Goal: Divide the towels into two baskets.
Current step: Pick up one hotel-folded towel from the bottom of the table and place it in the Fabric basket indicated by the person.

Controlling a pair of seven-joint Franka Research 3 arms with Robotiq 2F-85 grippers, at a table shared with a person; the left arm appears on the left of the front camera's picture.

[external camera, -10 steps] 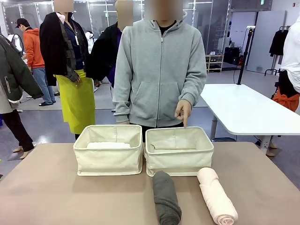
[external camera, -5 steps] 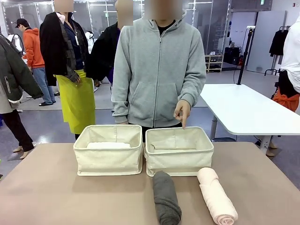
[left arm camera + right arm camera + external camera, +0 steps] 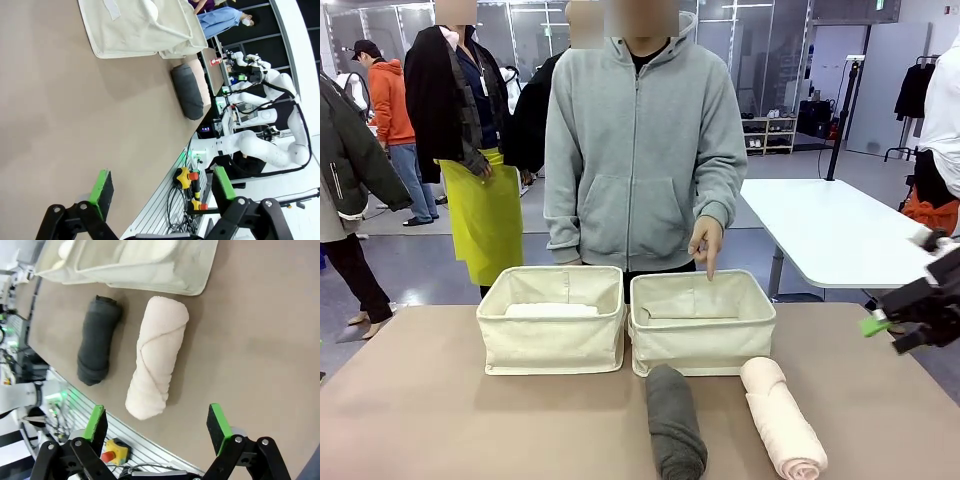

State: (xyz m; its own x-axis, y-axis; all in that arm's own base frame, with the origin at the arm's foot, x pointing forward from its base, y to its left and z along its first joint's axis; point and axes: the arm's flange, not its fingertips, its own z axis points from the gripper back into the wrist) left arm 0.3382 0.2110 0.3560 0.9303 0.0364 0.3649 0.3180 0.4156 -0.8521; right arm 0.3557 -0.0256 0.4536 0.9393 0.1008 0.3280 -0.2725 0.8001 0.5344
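Pink towel [image 3: 782,418] on desk [image 3: 470,420], 5 o'clock of the right basket [image 3: 703,345] — soft, light, imo grab mid-roll. Right tool [image 3: 156,412] & left tool [image 3: 162,180] wide open, empty.

Bright, even light fell from overhead — the grey towel [image 3: 675,430] and pink towel [image 3: 782,425] cast only short, soft shadows on the table [image 3: 440,400]. The front view was sharp, save the right gripper [image 3: 890,332], slightly smeared at the picture's edge. Both wrist views bent straight lines near their borders — the table's rim bowed slightly, and the left one's far room lay bright.
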